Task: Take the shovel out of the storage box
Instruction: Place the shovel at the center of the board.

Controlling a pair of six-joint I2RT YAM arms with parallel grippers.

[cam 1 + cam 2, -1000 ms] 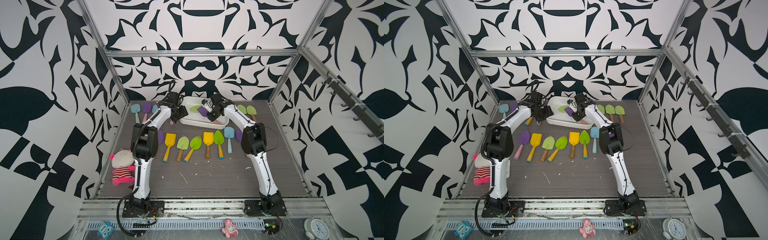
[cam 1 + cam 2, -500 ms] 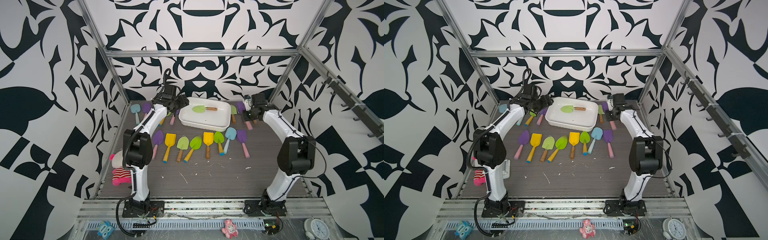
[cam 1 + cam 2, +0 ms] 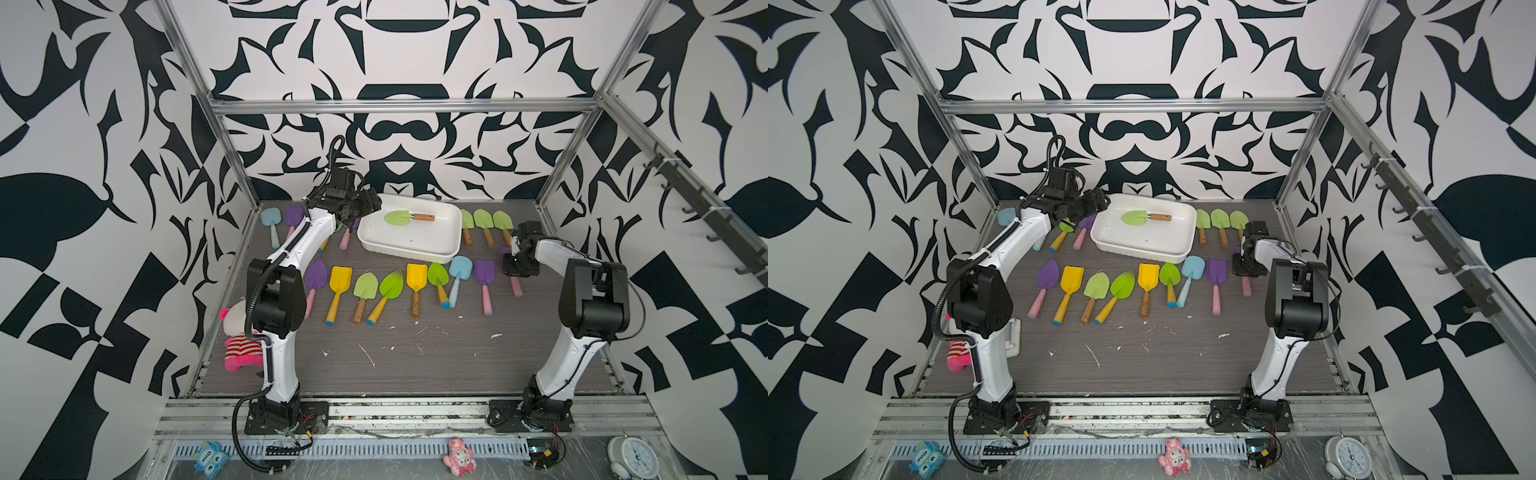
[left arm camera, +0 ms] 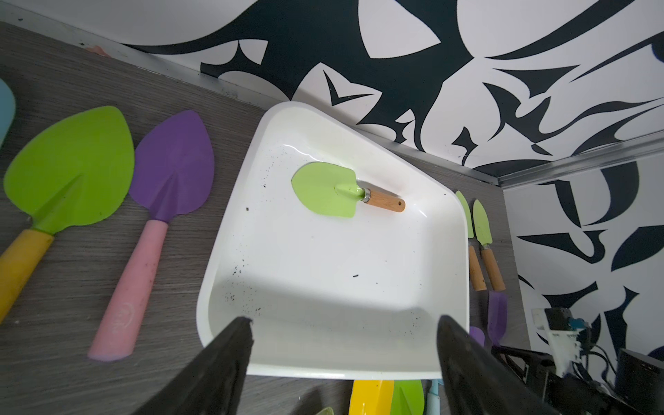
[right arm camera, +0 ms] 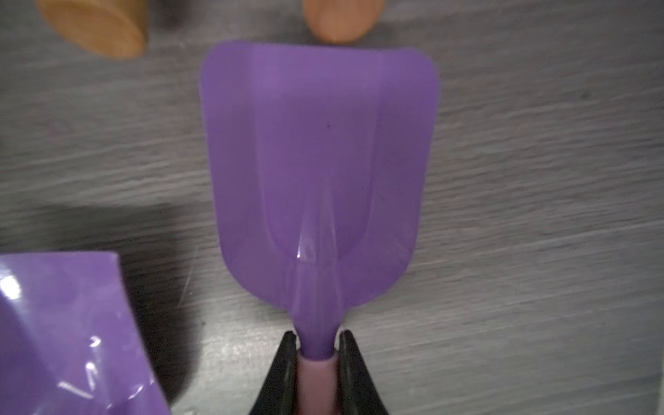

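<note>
In the storage box, shovel beyond left tool

White storage box, light-green shovel, grey tabletop — black-and-white swirl-patterned walls

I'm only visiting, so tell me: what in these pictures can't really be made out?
Right pincer: in both top views its own wrist covers the fingertips and most of the blade of the purple shovel.
Its pink handle: right wrist view, cut off by the bottom edge.
Left pincer: left wrist view, only the fingertips show; the rest runs off the bottom edge.
Plush toy: both top views, partly behind the left arm.
</note>
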